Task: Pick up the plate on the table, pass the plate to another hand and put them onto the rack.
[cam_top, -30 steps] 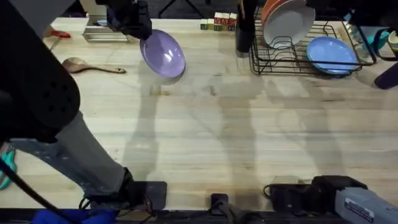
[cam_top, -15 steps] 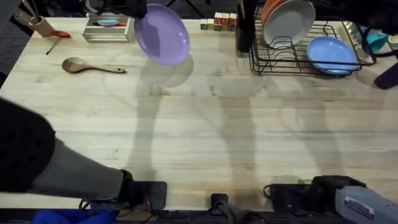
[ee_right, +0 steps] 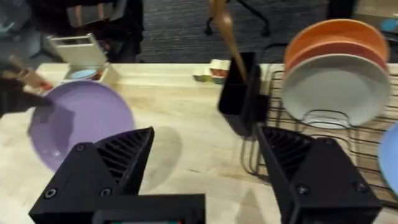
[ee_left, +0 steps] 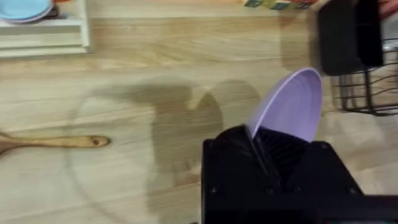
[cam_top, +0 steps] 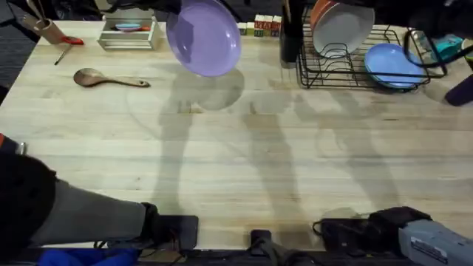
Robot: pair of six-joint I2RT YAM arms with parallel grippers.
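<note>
Left tool (ee_left: 264, 165) grips the plate (cam_top: 204, 37) by its rim, lifted over the table (cam_top: 236, 162). Right tool (ee_right: 205, 168) gapes wide, facing the rack (ee_right: 323, 137).

The plate (cam_top: 205, 36) sits clamped in the left pincer (ee_left: 261, 149), lifted off the desk (cam_top: 244, 155). The rack (cam_top: 355, 63) stands well right of that pincer, and a wooden spoon (cam_top: 109, 78) lies on the desk to its left.

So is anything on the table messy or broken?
Nothing looks broken or spilled. The purple plate is up in the air, tilted, because the left gripper is holding its rim. The wooden spoon just lies loose on the table.
</note>
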